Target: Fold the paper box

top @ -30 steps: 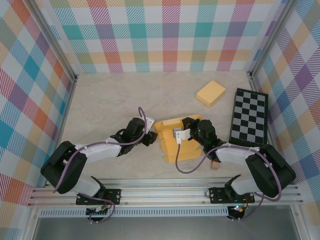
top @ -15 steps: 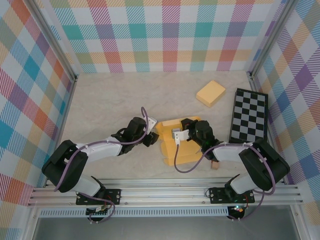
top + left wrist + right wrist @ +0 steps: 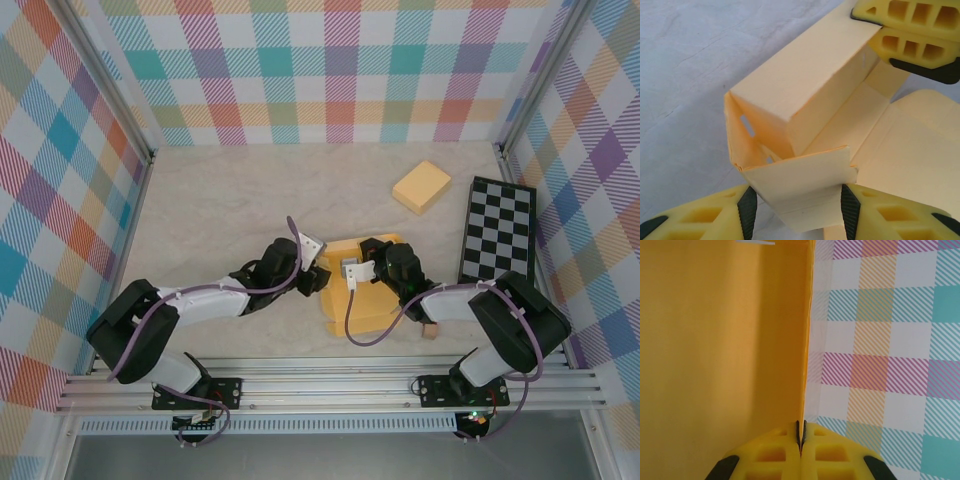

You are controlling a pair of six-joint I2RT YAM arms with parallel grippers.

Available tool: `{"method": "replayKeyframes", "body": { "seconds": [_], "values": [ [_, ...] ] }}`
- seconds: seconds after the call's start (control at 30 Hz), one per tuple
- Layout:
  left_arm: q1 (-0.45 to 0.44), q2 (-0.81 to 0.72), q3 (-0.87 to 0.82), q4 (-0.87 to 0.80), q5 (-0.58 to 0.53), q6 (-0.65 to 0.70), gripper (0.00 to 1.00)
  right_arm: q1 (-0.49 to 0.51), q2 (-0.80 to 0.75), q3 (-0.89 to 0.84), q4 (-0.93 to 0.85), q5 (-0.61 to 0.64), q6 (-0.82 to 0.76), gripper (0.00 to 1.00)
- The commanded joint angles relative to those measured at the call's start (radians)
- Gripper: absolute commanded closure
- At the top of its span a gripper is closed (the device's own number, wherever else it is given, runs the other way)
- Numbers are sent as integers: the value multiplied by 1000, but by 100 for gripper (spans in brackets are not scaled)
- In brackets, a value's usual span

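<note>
Holding the paper box point(image 3: 362, 292) at the middle of the desk point(image 3: 220, 210), between both arms: right gripper point(image 3: 800, 437) with jaws clenched on the thin top edge of the raised side wall point(image 3: 800, 75), likely to keep it upright as an anchor. Left gripper point(image 3: 799, 210) with jaws half-spread astride the short end flap point(image 3: 800, 175) (can't tell whether squeezing or just cradling), presumably to tuck it against that wall.

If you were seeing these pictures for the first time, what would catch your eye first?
A half-folded yellow paper box sits at the centre of the table. The right gripper is pinched shut on one wall's edge, and the left gripper has a flap between its fingers. A chessboard lies at the right.
</note>
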Motion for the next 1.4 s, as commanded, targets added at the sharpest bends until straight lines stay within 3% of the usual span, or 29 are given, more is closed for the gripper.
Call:
{"method": "replayKeyframes", "body": {
  "seconds": [0.0, 0.6, 1.03, 1.23, 1.37],
  "values": [
    [-22, 4, -4, 33, 3, -24, 49, 11, 15, -13, -12, 11, 0, 100],
    [-66, 100, 28, 68, -147, -121, 49, 21, -11, -13, -47, 26, -13, 100],
    [-81, 97, 56, 27, -162, -132, 51, 21, 0, -7, -55, 27, -15, 100],
    [-83, 135, 103, -23, -287, -152, 56, 24, -24, -4, -76, 18, -21, 100],
    [-97, 159, 145, -13, -254, -169, 55, 26, -28, 1, -87, 17, -16, 100]
  ]
}}
